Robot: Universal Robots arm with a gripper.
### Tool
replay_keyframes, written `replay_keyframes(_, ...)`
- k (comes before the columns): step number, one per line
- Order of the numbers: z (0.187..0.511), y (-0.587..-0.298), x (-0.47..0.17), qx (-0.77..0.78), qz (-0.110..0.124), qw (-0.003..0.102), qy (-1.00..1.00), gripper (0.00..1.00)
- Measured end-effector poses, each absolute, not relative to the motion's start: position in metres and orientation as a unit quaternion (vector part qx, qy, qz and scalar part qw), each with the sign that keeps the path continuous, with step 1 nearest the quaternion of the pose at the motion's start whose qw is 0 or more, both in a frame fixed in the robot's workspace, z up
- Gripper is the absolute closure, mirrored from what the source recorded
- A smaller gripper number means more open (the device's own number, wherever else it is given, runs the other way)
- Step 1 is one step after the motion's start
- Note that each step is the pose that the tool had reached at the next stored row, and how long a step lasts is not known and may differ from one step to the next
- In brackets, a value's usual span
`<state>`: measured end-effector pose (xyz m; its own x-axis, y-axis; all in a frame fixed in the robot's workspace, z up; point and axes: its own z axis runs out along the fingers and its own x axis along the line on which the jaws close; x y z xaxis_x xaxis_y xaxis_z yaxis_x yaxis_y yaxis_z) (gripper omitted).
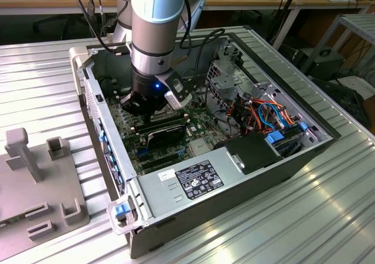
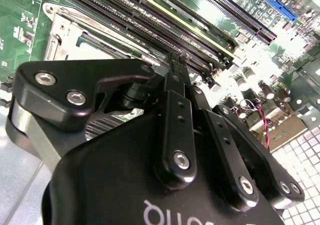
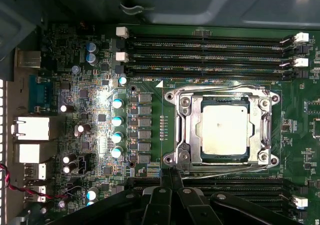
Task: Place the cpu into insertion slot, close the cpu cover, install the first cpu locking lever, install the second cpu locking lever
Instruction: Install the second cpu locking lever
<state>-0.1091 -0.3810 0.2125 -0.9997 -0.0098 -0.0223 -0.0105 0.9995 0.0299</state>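
Inside open case [image 1: 328,136], arm [image 1: 153,35] plunging vertically.

exterior view: high, oblique, far over open computer case [image 1: 246,164]; both wrist views: close above shared motherboard [image 3: 90,110].

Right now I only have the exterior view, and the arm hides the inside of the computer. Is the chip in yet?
Observer: Yes. In the first wrist view the cpu lies seated, with its metal top facing up.
Operator: Is the cover down over it?
Observer: The cover lies flat around the cpu, which shows through its window.
Operator: And the jaws?
Observer: In both wrist views the jaws are pressed together. Their tips are at one edge of the cover, next to the memory slots.
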Motion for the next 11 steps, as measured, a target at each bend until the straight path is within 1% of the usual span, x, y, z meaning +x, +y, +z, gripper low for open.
replay_keyframes(11,0.212,-0.3781,-0.1086,-0.005,0.015,0.011,1.0,0.89)
